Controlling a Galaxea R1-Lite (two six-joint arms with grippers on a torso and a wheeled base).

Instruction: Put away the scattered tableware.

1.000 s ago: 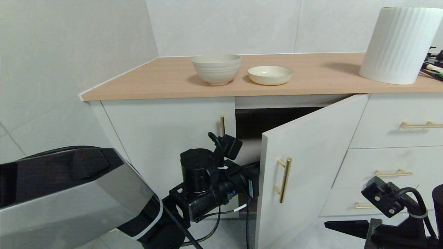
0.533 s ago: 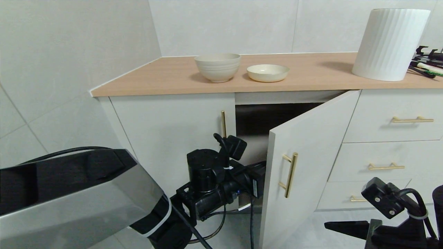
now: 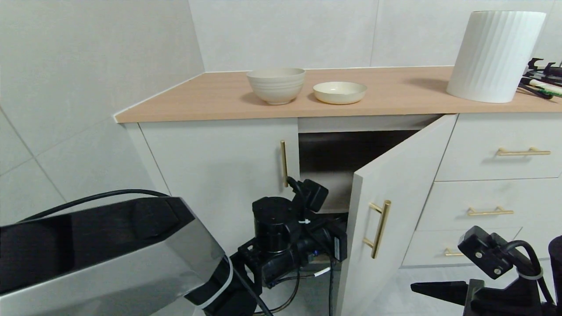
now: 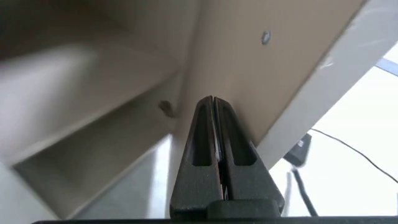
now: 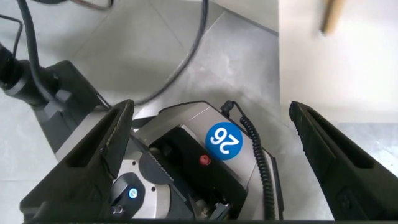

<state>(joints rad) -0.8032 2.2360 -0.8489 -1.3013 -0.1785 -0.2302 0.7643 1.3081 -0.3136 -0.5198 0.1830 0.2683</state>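
The left gripper (image 4: pixel 213 106) has its fingers pressed together, empty, tips just beside the inner face of the open cabinet door (image 4: pixel 273 68). The right gripper (image 5: pixel 208 121) has its fingers spread wide, holding nothing.

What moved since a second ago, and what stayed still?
The cupboard door swung wider open, toward the robot's right. The left hand, shut, moved the same way beside the door's inner face. Nothing was grabbed or dropped. The bowl, the shallow dish and the white ribbed container stayed put on the counter; the right hand stayed open, low.
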